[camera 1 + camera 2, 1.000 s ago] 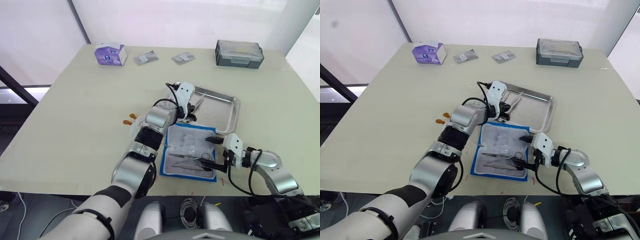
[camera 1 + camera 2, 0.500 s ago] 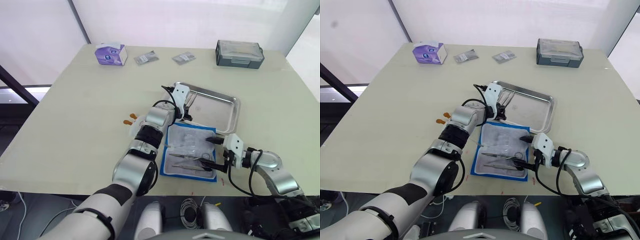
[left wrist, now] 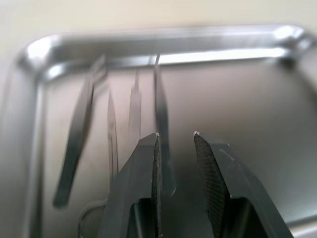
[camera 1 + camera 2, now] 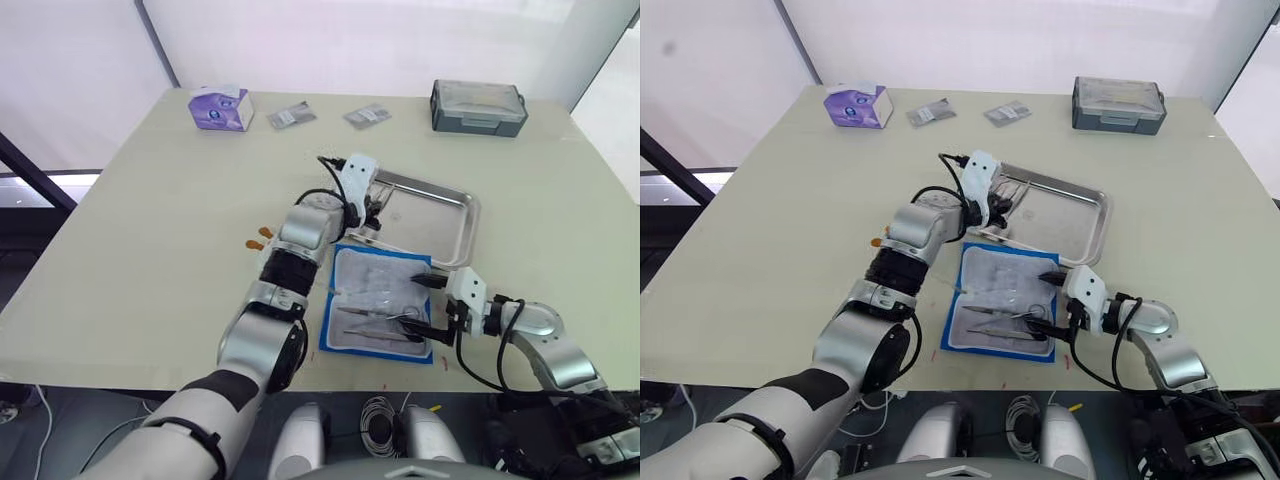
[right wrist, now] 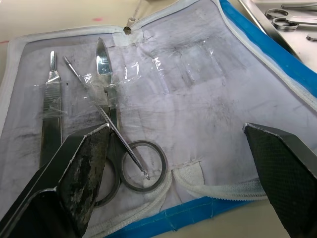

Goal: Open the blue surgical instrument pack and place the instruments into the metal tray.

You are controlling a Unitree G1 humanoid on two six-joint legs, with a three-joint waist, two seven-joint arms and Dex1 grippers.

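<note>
The blue surgical instrument pack lies unfolded, pale lining up, just in front of the metal tray. Scissors, a flat handle and a thin probe remain in its pockets. My right gripper is wide open, low over the pack's near right edge, holding nothing. My left gripper hovers over the tray's left end, its fingers slightly apart and empty. Several slim instruments lie on the tray floor beyond those fingers.
A grey lidded box stands at the table's far right. A purple box and two foil packets lie along the far edge. The table's near edge is close below the pack.
My left gripper has shifted a little to the left and farther away over the tray's left end. The right arm and the pack have not moved.
</note>
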